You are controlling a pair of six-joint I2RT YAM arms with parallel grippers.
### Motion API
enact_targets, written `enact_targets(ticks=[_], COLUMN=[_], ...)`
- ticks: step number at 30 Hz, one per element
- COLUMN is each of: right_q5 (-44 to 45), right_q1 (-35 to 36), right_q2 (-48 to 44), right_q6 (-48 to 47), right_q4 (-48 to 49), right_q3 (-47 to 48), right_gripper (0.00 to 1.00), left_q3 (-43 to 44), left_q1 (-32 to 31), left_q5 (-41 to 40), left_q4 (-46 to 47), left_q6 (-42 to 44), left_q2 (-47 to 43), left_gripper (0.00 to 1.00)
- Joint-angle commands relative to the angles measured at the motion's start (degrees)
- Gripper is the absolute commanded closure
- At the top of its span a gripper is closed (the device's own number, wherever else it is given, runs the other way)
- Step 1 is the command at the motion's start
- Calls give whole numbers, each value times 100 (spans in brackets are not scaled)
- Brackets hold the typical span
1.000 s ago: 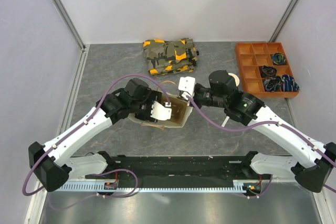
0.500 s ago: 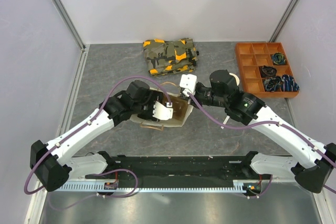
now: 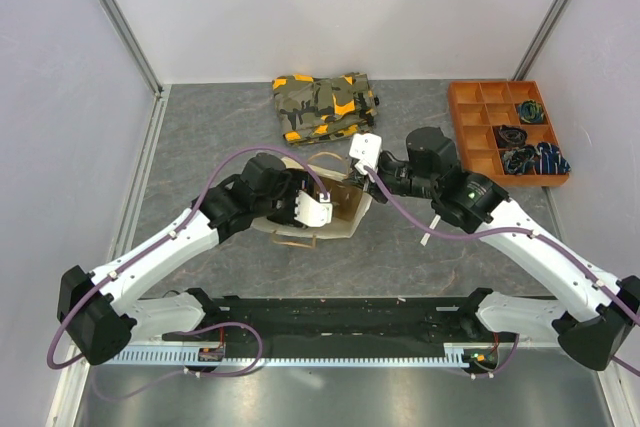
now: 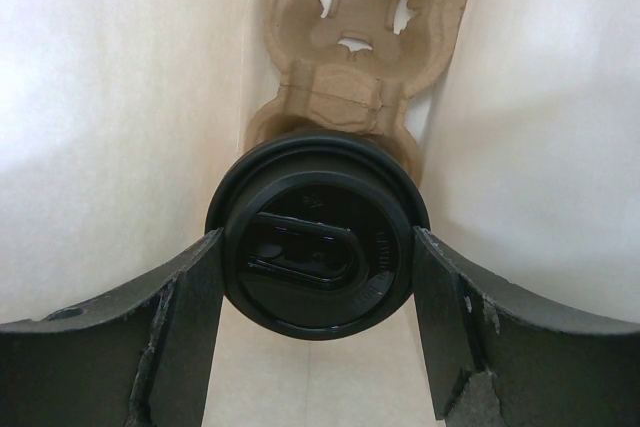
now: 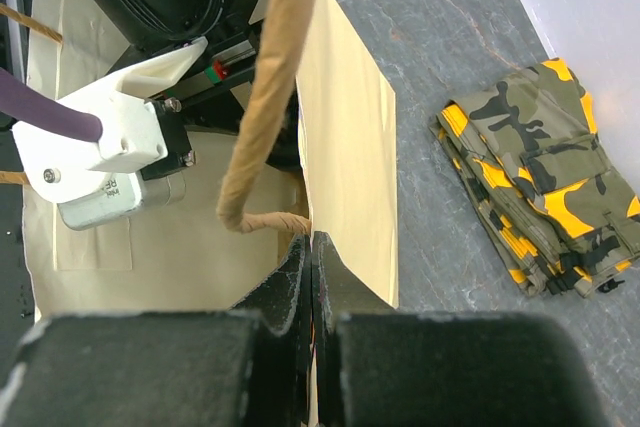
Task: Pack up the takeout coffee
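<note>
The left gripper (image 4: 318, 277), reaching inside the paper bag (image 4: 100, 97), is seen clamped on the takeout coffee (image 4: 315, 237), with one finger pressed to each side of the round black lid. The lid is turned squarely toward the wrist, so the cup's long axis is judged to run straight away from the gripper, deeper into the bag. The tan body is hidden behind the lid.

Just beyond the cup, on the bag's floor, the pulp cup carrier (image 4: 350, 57) is laid lengthwise. Its far pocket is empty and its near pocket is covered by the lid. Whether the cup is already seated in that near pocket cannot be told. The coming move is judged to turn on this alignment: the cup is lined up with the near pocket, and a release is called for only once the cup is borne by the carrier. The left arm is plainly the nearer one to the coffee.

At the bag's mouth, on the side away from the left arm, the right gripper (image 5: 311, 247) is pinched tight on the bag's rim beside a twisted paper handle (image 5: 265, 97), and the mouth is thereby held open. Beyond the bag, a folded camouflage cloth (image 3: 325, 107) is seen on the table (image 3: 230, 117).
</note>
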Motion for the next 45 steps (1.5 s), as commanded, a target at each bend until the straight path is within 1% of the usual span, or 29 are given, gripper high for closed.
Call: enact_targets(ticks=[1, 13, 23, 27, 35, 45], right_q5=[-385, -490, -1114, -1482, -1878, -2336], right_q1=[-90, -222, -626, -864, -1145, -1426], right_q2=[86, 323, 665, 903, 1333, 1905], right_q6=[181, 427, 480, 446, 348, 102], right_q4=[-52, -264, -501, -773, -1150, -1661], right_q3=[225, 445, 734, 937, 1305, 1798], right_gripper=[100, 100, 100, 100, 100, 100], left_q3=[-45, -300, -256, -107, 315, 1035], left_q1=[14, -4, -4, 5, 67, 391], left_q5=[-98, -220, -291, -300, -282, 139], left_q4=[480, 743, 972, 946, 744, 50], left_q6=[28, 125, -86, -200, -507, -692], left_q2=[-184, -79, 343, 563, 1037, 1670], left_gripper=[87, 88, 89, 90, 92, 94])
